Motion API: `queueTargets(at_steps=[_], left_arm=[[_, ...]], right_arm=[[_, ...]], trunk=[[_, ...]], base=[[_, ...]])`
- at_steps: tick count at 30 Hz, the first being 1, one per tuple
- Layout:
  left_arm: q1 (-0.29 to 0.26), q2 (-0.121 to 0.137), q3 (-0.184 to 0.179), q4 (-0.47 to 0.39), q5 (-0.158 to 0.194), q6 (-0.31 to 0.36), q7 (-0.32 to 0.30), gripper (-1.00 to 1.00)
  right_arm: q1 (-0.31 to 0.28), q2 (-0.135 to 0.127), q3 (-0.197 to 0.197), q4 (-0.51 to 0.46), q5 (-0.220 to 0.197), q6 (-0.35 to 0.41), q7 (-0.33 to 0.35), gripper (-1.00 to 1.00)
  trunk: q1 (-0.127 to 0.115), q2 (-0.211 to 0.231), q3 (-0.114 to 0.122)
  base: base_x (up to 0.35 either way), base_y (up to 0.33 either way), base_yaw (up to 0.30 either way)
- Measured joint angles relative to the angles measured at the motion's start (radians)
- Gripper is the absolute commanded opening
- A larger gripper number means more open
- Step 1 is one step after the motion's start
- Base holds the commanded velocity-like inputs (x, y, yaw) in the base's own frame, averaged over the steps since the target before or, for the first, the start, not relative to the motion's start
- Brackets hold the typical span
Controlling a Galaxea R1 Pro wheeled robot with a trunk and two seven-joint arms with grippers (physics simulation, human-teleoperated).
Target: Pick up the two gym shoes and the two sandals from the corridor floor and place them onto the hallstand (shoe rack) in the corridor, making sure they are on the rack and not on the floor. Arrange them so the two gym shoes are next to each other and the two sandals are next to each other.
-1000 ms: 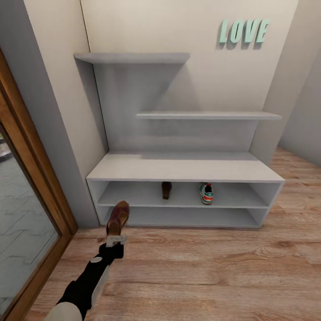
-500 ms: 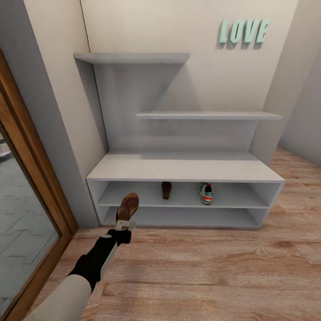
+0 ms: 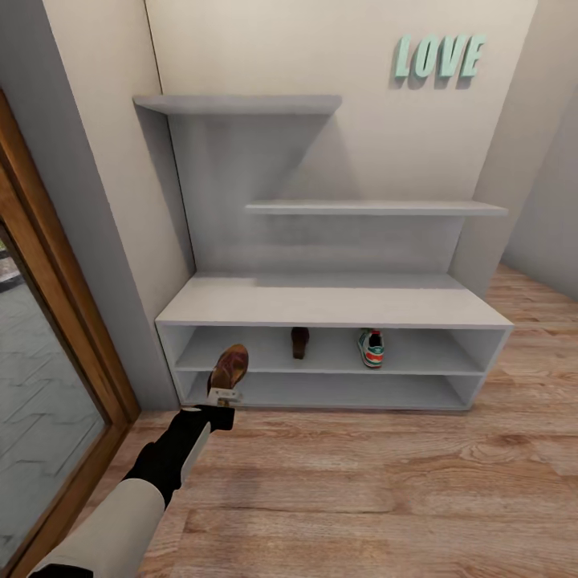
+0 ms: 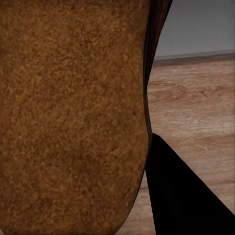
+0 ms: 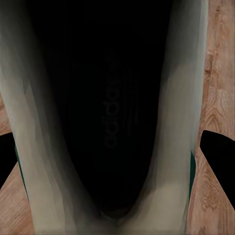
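I see the sandal point(image 3: 230, 367) held in my left tool point(image 3: 224, 396) as brown leather with a grainy, matt insole, rough-looking up close in the left wrist view point(image 4: 73, 117). The hallstand point(image 3: 329, 301) reads as smooth, matt white-grey board, and the corridor floor point(image 3: 385, 490) as light brown wood planks with clear grain and a soft sheen. In the right wrist view the gym shoe point(image 5: 29, 147) shows a pale, smooth rim round a dark matt lining.
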Motion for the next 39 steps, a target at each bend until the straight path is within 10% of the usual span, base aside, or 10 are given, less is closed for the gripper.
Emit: queueTargets(at_steps=[33,39], left_arm=[[-0.015,-0.01,0.004,0.013,0.002,-0.002,0.003,-1.0],[-0.027,-0.068,0.003,0.004,-0.002,-0.008,0.022,-1.0]], right_arm=[[0.0,-0.005,-0.007,-0.003,0.0,-0.003,-0.001,-1.0],[0.0,-0.003,-0.006,-0.004,0.001,-0.003,0.0,-1.0]], trunk=[[0.1,-0.182,-0.127],[0.103,-0.189,-0.133]], base=[[0.0,0.0,0.0],[0.0,0.0,0.0]])
